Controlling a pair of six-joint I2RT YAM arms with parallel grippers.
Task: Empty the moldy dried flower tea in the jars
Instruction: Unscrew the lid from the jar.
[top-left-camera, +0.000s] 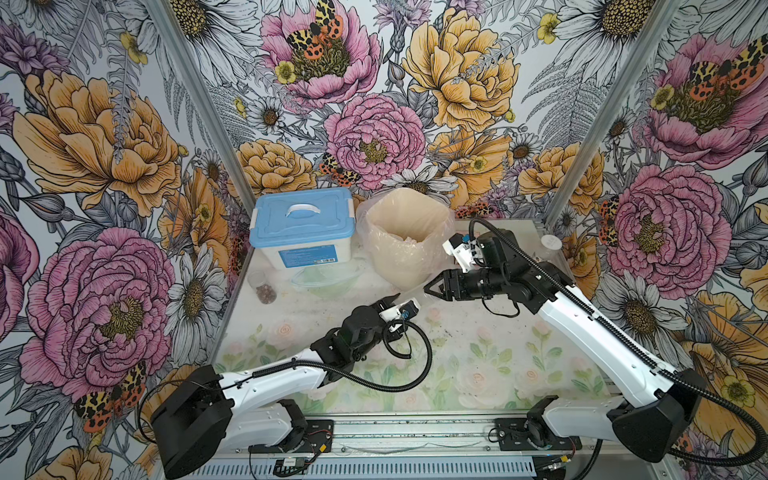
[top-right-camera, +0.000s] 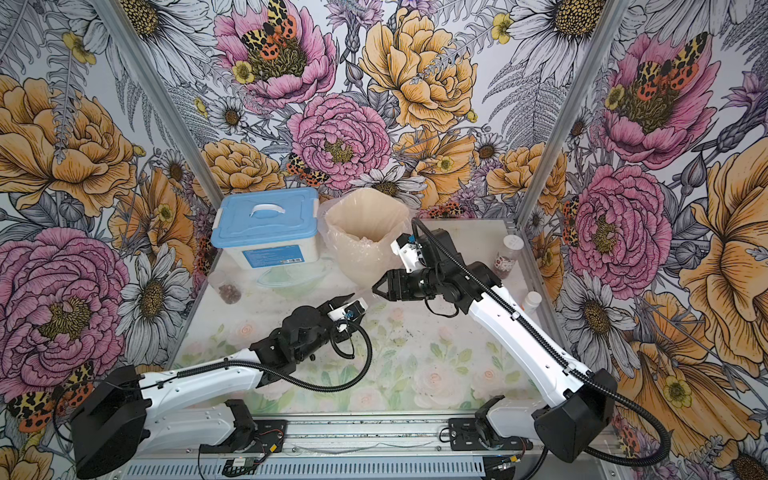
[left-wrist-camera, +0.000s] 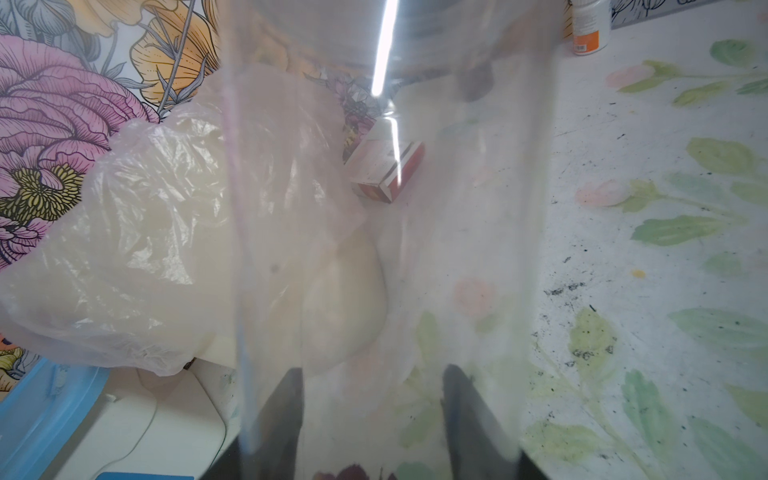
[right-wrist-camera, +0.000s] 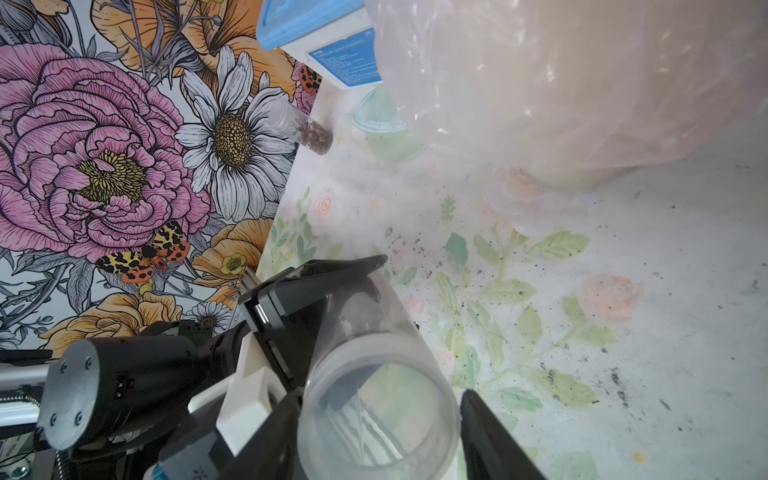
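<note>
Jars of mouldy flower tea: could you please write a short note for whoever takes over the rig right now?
Left gripper: shut on a slim clear jar, held roughly level in front of the lined bin; some tea shows at its gripped end.
Right gripper: fingers either side of that jar's free end; grip unclear.
Second slim jar, tea inside, stands far left on the table. Labelled jar, lid on, stands far right.
Done: no jar plainly emptied.
Left: probably tip the held jar into the bin, then the other two.
</note>
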